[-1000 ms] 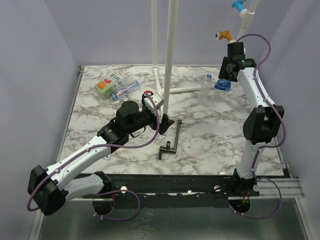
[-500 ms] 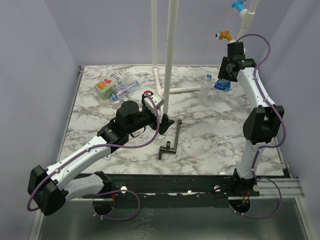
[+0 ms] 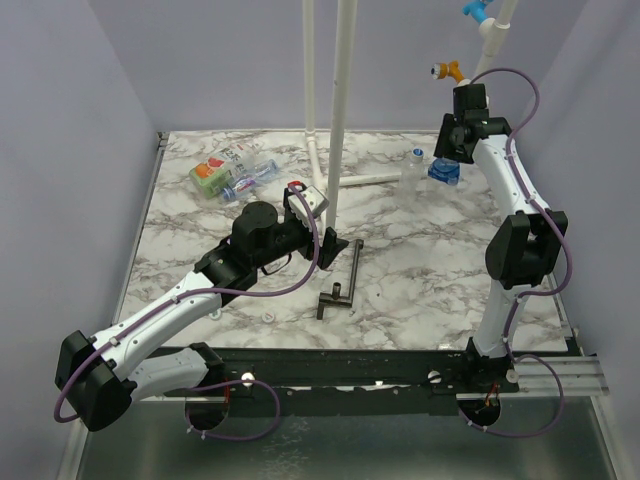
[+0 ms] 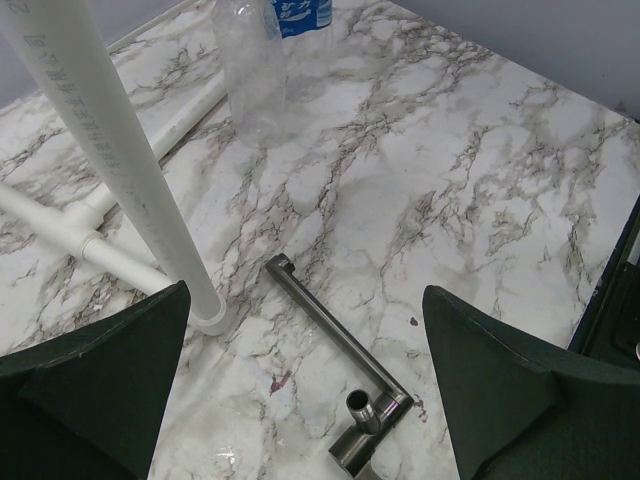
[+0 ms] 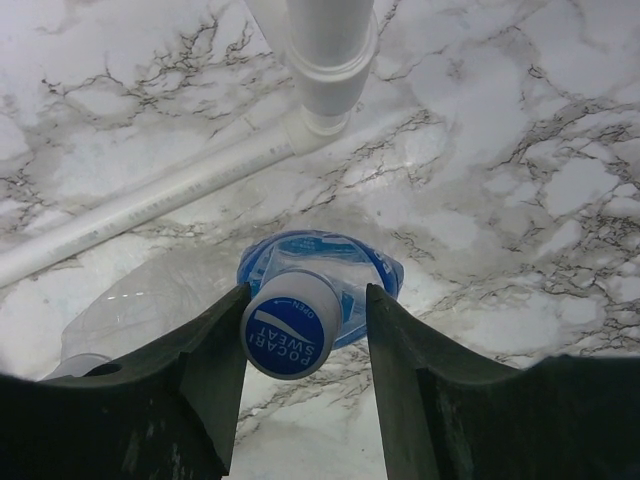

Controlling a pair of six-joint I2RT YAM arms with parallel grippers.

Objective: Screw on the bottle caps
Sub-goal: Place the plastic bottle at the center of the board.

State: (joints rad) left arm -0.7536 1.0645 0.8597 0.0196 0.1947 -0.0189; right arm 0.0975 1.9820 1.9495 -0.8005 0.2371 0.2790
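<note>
With one cap (image 5: 292, 337) seated on the far-right bottle (image 5: 345, 275) between the right gripper's (image 5: 306, 297) loosely parted jaws, the left gripper (image 4: 305, 295) gaped wide and empty, and the far-left bottles (image 3: 235, 175) apparently awaited attention.

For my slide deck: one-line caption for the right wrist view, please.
Right hand flanks the blue cap on a bottle; white pipe on marble table beyond.

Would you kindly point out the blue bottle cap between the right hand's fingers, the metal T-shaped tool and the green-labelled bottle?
blue bottle cap (image 5: 290, 340): right wrist view, on its printed top.
T-shaped tool (image 4: 335, 330): left wrist view, mid-shaft.
green-labelled bottle (image 3: 208, 177): top view, on its label.
</note>
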